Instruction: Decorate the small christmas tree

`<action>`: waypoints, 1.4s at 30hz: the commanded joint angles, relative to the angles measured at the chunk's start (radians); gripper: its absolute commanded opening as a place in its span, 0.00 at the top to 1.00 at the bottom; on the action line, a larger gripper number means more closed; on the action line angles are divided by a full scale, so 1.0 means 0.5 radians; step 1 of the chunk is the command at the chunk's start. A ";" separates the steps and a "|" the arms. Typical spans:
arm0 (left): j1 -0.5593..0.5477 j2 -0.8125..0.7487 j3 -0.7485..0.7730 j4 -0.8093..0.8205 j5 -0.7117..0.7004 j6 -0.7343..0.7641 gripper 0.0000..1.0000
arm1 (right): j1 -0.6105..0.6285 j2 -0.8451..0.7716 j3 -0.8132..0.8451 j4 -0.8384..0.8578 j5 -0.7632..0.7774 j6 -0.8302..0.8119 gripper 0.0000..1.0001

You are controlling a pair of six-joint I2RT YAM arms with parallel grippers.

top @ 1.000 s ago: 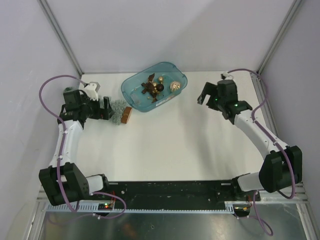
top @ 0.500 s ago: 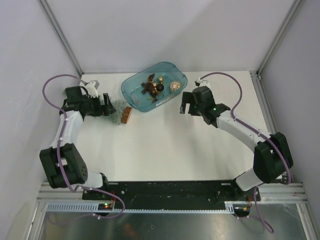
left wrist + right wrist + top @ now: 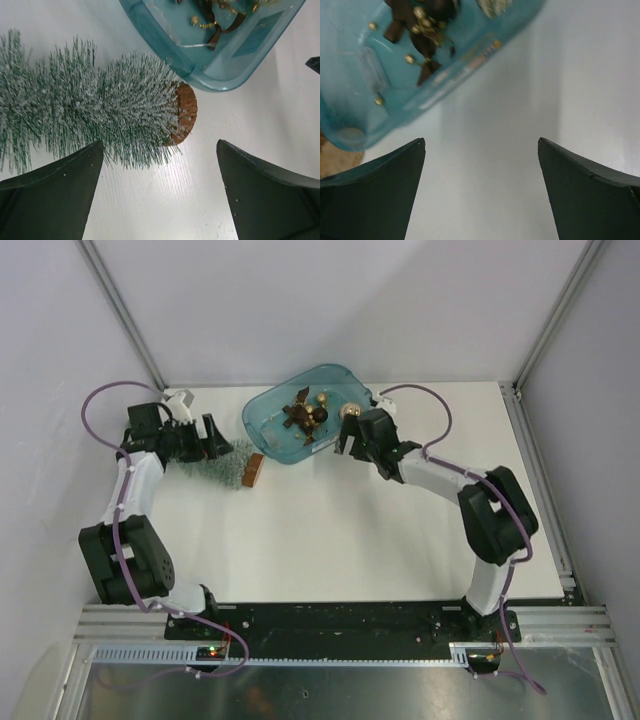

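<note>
Right now our left gripper (image 3: 159,145) hangs with its jaws spread wide and empty above the small christmas tree (image 3: 100,115), which lies on its side on the table (image 3: 330,530), its wooden base (image 3: 186,112) just beside a corner of the teal tub (image 3: 165,45). We judge it lies flat simply because it is not yet stood up, and it needs righting before anything can hang on it. In the wrist view its bristly lower part sits just ahead of our fingertips, nearer the finger on that view's left. Our right gripper (image 3: 352,440), equally wide and empty, hovers at the tub's near rim, probably to fetch the ornaments (image 3: 305,415) kept together inside
</note>
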 commanded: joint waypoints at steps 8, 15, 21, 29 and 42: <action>0.053 0.048 0.086 0.068 -0.335 -0.177 0.00 | 0.146 0.478 0.643 0.114 0.054 0.131 0.02; 0.112 -0.042 -0.016 0.072 -0.612 -0.258 0.01 | 0.229 0.488 0.672 0.106 0.054 0.045 0.04; 0.113 0.188 0.043 0.083 -0.713 -0.349 0.07 | 0.253 0.377 0.508 0.164 0.030 0.042 0.04; 0.082 0.442 0.220 0.196 -0.663 -0.379 0.43 | 0.276 0.219 0.333 0.215 0.017 0.008 0.06; -0.101 0.017 0.037 0.273 -0.398 -0.233 1.00 | 0.274 0.092 0.217 0.242 -0.022 0.016 0.08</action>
